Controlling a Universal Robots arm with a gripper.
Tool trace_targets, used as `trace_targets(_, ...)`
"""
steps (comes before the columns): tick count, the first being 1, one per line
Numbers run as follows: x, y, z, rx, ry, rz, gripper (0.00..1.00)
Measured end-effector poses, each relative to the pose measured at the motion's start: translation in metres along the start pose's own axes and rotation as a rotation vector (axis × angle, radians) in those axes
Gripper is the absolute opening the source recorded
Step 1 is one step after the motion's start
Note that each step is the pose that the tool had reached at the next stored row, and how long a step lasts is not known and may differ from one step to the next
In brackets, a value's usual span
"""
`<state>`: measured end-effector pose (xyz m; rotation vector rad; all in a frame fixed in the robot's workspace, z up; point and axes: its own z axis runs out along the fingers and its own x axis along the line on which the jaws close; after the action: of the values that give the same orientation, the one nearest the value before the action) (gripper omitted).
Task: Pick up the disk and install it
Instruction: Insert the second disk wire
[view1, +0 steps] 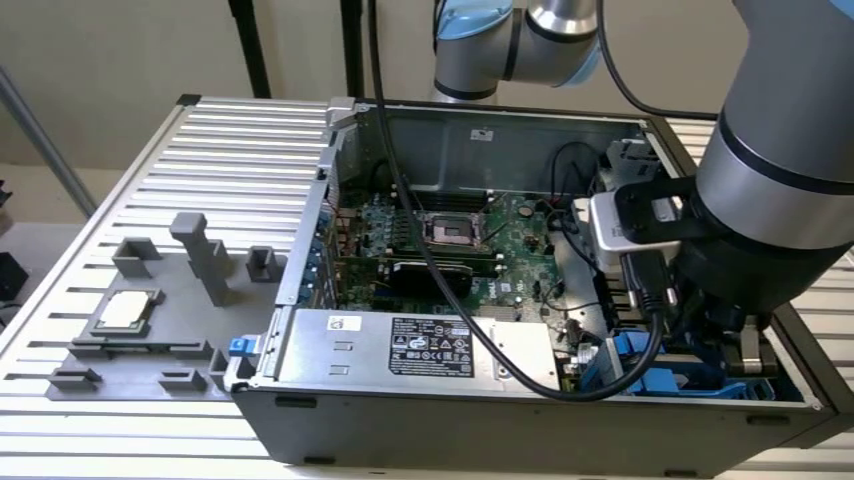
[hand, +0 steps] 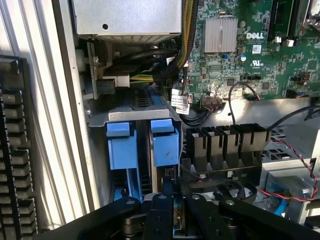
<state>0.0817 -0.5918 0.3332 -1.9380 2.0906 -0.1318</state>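
Blue-railed silver-grey disk (hand: 164, 150): you see it standing edge-on in the case's drive bay.
Black gripper (hand: 167, 200): fingers closed on the disk's near edge.
Handling: rigid, weighty, shock-sensitive (judgement); grip the plastic rails.

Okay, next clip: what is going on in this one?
A robot arm is working inside an open computer case that lies on a slatted table. Its gripper is down in the drive bay at the case's corner on the exterior view's right, closed on the edge of the disk, which stands on edge in its blue carrier rails within the bay slot, beside a second blue carrier. The disk looks partly seated in the slot. A small square chip sits on a grey fixture outside the case.
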Motion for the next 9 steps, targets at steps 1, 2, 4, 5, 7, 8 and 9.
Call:
trace_targets(1, 0.0000, 0.0001, 0.0004, 0.0002, -0.0003, -0.001, 0.16)
trace_targets(2, 0.0001, 0.0003, 0.0010, 0.0004, -0.0008, -0.002, 0.16)
trace_targets(4, 0.0004, 0.0007, 0.0025, 0.0006, -0.0014, -0.004, 0.16)
trace_targets(5, 0.0005, 0.0008, 0.0030, 0.0008, -0.0014, -0.005, 0.16)
trace_targets(7, 0.0005, 0.0010, 0.0037, 0.0007, -0.0013, -0.007, 0.16)
trace_targets(8, 0.0006, 0.0010, 0.0038, 0.0006, -0.0014, -0.007, 0.16)
trace_targets(9, 0.0006, 0.0011, 0.0039, 0.0005, -0.0017, -0.008, 0.16)
